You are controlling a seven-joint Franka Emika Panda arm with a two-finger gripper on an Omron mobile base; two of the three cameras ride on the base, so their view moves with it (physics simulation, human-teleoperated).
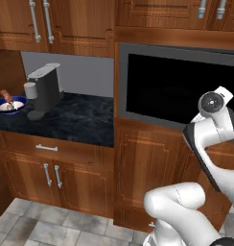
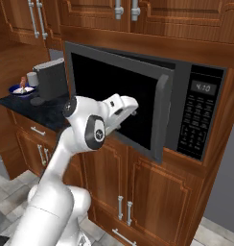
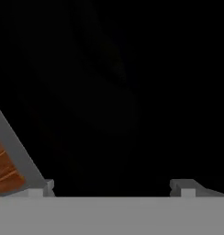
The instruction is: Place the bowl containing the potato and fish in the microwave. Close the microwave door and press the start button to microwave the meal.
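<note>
Simulated kitchen with brown wooden cabinets (image 2: 152,187) and a dark stone counter (image 1: 76,117). The two-finger gripper (image 3: 116,186), fingers spread wide and holding nothing, presses close against the black glass of the grey-framed microwave door (image 2: 119,98) (nearly shut, slightly ajar). The wide grey microwave (image 2: 200,115) sits built into the cabinetry. Farther left on the counter stand a grey-black coffee machine (image 1: 44,91) and a blue bowl bearing a brown skewer (image 1: 8,103).

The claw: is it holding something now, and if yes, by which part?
Nothing is held. In the hand view the claw is open, its tips apart with only the dark microwave door before them.
</note>
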